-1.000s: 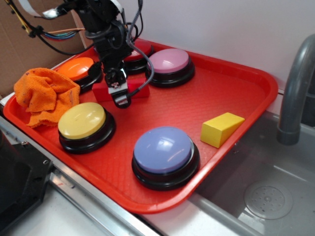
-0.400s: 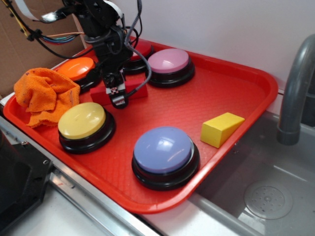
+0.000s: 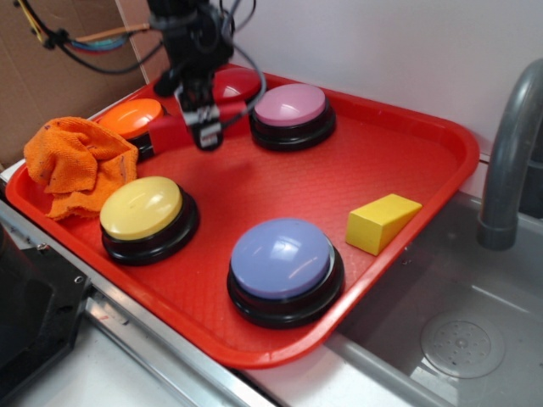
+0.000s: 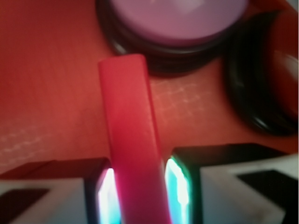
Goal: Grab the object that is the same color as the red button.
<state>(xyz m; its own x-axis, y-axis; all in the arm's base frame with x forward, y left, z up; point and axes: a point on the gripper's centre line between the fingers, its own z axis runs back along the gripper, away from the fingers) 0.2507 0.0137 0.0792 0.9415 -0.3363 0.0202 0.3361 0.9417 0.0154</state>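
Note:
The object, a long plain red block (image 4: 131, 140), sits between my two fingers and points toward the pink button (image 4: 182, 18). My gripper (image 4: 140, 191) is shut on it, both pads pressed to its long sides. In the exterior view my gripper (image 3: 206, 131) hangs above the back left of the red tray (image 3: 399, 144), with the red block (image 3: 168, 132) sticking out on either side of it, off the tray floor. The red button (image 3: 237, 82), a dark-red dome on a black base, stands just behind my gripper, partly hidden by the arm; it also shows as the red button (image 4: 285, 74) at the right.
An orange button (image 3: 129, 115) and an orange cloth (image 3: 75, 161) lie to the left. A yellow button (image 3: 142, 208), a lavender-blue button (image 3: 282, 257) and a yellow wedge (image 3: 380, 222) sit nearer the front. A grey faucet (image 3: 509, 153) and sink (image 3: 458, 339) are at the right.
My gripper has risen with the red block in it, lifting the block off the tray floor.

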